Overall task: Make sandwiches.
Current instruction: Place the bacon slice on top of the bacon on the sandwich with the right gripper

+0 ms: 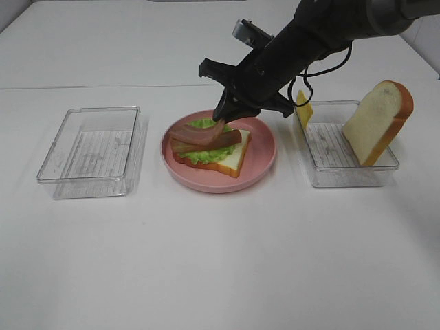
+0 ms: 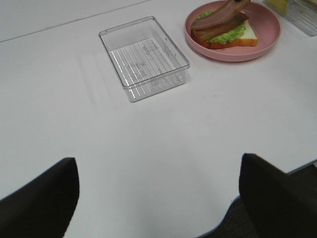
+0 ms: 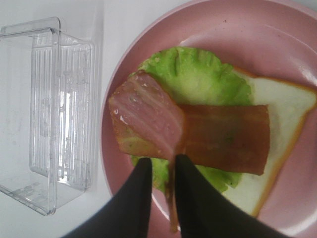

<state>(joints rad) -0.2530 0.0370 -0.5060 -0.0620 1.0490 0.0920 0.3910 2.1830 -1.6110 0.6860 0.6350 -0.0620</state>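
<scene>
White and bare apart from the props, the surface (image 1: 206, 275) carries a pink plate (image 1: 265, 148) in the middle, and on it sits the sandwich (image 1: 210, 150), only half built: a lower bread slice (image 1: 235, 159), ruffled lettuce (image 1: 205, 156) over it, and one flat bacon strip (image 3: 228, 136) lying across the leaf. My right gripper (image 3: 162, 166) reaches in from the far right, and its jaws are drawn nearly together on the end of a second bacon strip (image 3: 146, 116). That end rides up toward the jaws while the other end droops onto the stack, so I read this as the laying-down step, with the strip being draped beside the first one rather than dropped from a height. The right-hand bin (image 1: 385, 180) holds what is left to add: the top bread slice (image 1: 375, 124) propped on edge against the wall, and the cheese (image 1: 303, 113) leaning at the wall nearest the plate (both stood up, I'd guess, so the jaws can take them by an edge). The left-hand bin (image 1: 48, 172) has nothing in it that I can see. My left gripper (image 2: 156, 166) hangs well back over open surface, jaws spread wide and holding nothing, clear of the right arm's path. Cheese and the top slice are what I judge remain.
</scene>
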